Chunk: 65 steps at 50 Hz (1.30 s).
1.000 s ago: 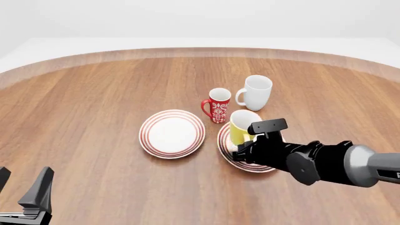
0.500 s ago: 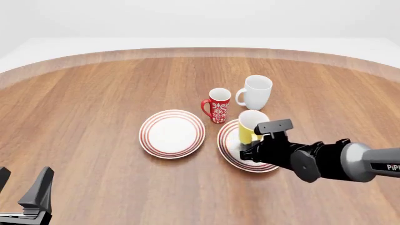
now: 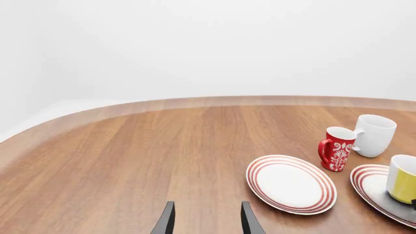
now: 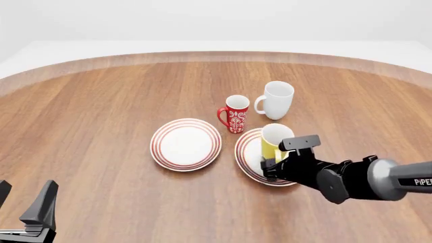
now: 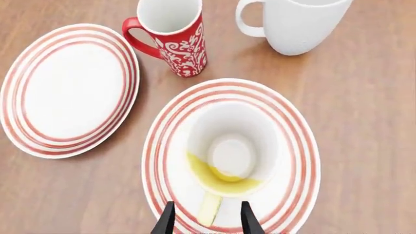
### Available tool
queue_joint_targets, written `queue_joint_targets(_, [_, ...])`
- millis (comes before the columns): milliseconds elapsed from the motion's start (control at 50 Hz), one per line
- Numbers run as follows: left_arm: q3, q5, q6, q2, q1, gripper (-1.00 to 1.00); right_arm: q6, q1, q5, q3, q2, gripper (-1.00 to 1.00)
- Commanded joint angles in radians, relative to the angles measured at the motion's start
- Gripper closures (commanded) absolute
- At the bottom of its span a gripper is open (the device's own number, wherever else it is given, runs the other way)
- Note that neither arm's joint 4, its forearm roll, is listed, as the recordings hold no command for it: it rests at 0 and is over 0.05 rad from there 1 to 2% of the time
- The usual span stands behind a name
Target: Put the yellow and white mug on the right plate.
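The yellow and white mug [image 4: 275,139] stands upright on the right plate [image 4: 246,152], its white inside showing in the right wrist view [image 5: 231,146]. Its yellow handle [image 5: 209,208] points toward my right gripper [image 5: 206,222]. That gripper's fingers are apart on either side of the handle and do not touch it. In the front view the right gripper [image 4: 270,163] is at the plate's near edge, mostly hidden by the arm. The right plate [image 5: 295,127] has red rings. My left gripper [image 4: 24,201] is open and empty at the near left, far from the mug.
The look-alike left plate [image 4: 185,144] lies left of the right plate. A red-and-white patterned mug [image 4: 236,114] and a larger white mug [image 4: 276,99] stand just behind the right plate. The table's curved far edge [image 4: 216,54] lies beyond.
The yellow mug and my right gripper have shifted right and slightly nearer over the right plate. The mug now sits lower on the plate. The left arm has not moved.
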Motion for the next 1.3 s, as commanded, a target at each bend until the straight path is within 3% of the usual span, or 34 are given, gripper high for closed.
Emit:
queue_joint_targets(20, [0.000, 0.000, 0.000, 0.000, 0.000, -1.00, 0.013, 0.002, -0.015, 0.013, 0.000, -1.00])
queue_joint_targets(280, [0.000, 0.000, 0.000, 0.000, 0.000, -1.00, 0.078, 0.054, 0.003, 0.049, -0.051, -1.00])
queue_joint_targets(480, [0.000, 0.000, 0.000, 0.000, 0.000, -1.00, 0.087, 0.072, 0.072, 0.071, -0.168, -1.00])
queue_joint_targets(680, [0.000, 0.000, 0.000, 0.000, 0.000, -1.00, 0.046, 0.055, 0.173, 0.084, -0.323, -1.00])
queue_joint_targets(960, [0.000, 0.000, 0.000, 0.000, 0.000, -1.00, -0.023, 0.051, 0.371, 0.002, -0.518, -1.00])
queue_joint_targets(1300, [0.000, 0.000, 0.000, 0.000, 0.000, -1.00, -0.057, 0.081, 0.474, -0.126, -0.577, -1.00])
